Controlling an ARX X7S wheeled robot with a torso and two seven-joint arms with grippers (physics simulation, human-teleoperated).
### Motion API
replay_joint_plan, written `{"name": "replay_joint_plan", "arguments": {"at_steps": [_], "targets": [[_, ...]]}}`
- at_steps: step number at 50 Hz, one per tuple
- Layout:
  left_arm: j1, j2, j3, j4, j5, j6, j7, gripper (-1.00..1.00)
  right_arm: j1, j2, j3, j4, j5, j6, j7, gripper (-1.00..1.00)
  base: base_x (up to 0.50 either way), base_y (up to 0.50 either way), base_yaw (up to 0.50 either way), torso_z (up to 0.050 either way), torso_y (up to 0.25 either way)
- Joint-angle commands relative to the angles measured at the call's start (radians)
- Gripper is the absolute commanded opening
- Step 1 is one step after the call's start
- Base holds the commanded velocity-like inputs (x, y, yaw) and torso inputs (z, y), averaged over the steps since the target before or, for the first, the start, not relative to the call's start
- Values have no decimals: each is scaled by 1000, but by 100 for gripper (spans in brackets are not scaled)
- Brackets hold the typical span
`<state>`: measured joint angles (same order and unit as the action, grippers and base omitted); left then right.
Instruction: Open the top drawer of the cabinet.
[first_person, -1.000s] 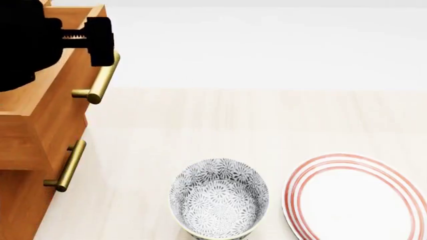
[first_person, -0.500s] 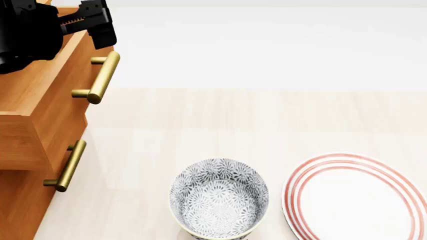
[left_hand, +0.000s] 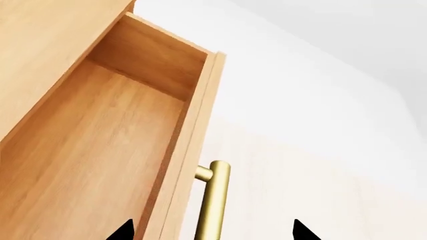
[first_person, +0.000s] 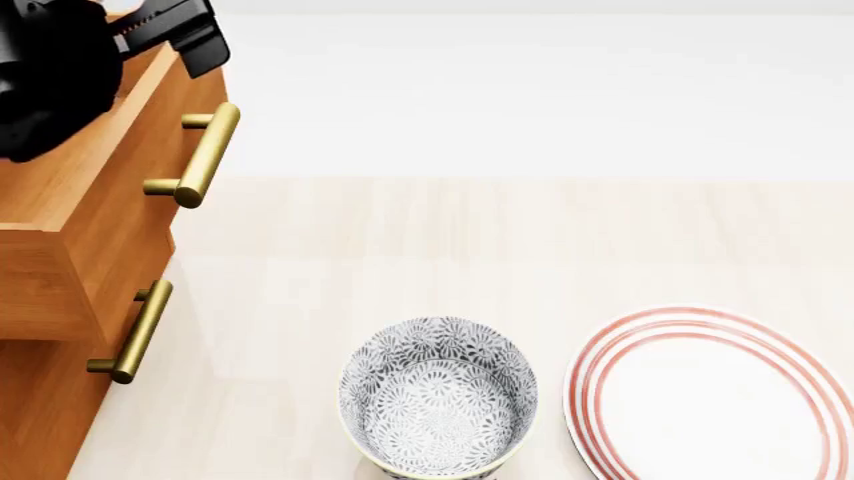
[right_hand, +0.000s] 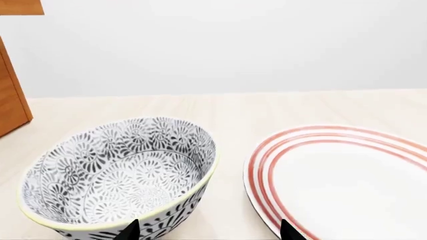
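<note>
The orange-brown cabinet (first_person: 38, 420) stands at the left edge of the head view. Its top drawer (first_person: 80, 190) is pulled out past the lower fronts, and its brass bar handle (first_person: 202, 155) is free. My left gripper (first_person: 180, 35) hovers open above the drawer's far corner, touching nothing. The left wrist view looks into the bare wooden inside of the top drawer (left_hand: 100, 150). There the handle (left_hand: 213, 200) lies between and beyond the spread tips of the left gripper (left_hand: 212, 234). My right gripper (right_hand: 208, 233) is open and holds nothing.
A second drawer's brass handle (first_person: 131, 332) shows below the top one. A black-and-white patterned bowl (first_person: 438, 395) and a red-ringed white plate (first_person: 707, 400) sit near the table's front edge. The right gripper hangs low just before the bowl (right_hand: 120, 175) and plate (right_hand: 347, 180).
The left gripper has come off the far end of the top handle and risen up and back. The drawer, bowl and plate have stayed put.
</note>
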<state>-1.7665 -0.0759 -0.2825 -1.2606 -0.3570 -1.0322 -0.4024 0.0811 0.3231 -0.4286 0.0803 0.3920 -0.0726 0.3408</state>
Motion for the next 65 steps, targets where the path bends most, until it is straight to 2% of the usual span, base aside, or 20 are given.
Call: {"name": "replay_joint_plan", "arguments": {"at_steps": [1,23,50,53,58,63,65], "targets": [[-13,8,-104,-45,22,27,-23,100,1,-19,18,5,-15,-2,-24,100,0,0,0,0,0],[24,15,-308,-46,117,4,-51,100,0,-16,12,1,-11,0,-20,100,0,0,0,0,0],[16,69,-372,-45,181,-46,9,100,3,-12,12,1,-4,-5,-14,100,0,0,0,0,0],[18,75,-349,-46,152,-50,10,100,3,-12,11,5,-4,-9,-15,100,0,0,0,0,0],[22,75,-193,-46,-42,-51,-18,100,-1,-7,11,-7,-2,-6,-12,100,0,0,0,0,0],[23,75,-94,-46,-167,-43,-39,100,-1,-6,10,-10,-1,-5,-10,100,0,0,0,0,0],[28,75,-12,-45,-259,-37,-51,100,-1,-6,9,-5,-2,-9,-11,100,0,0,0,0,0]]}}
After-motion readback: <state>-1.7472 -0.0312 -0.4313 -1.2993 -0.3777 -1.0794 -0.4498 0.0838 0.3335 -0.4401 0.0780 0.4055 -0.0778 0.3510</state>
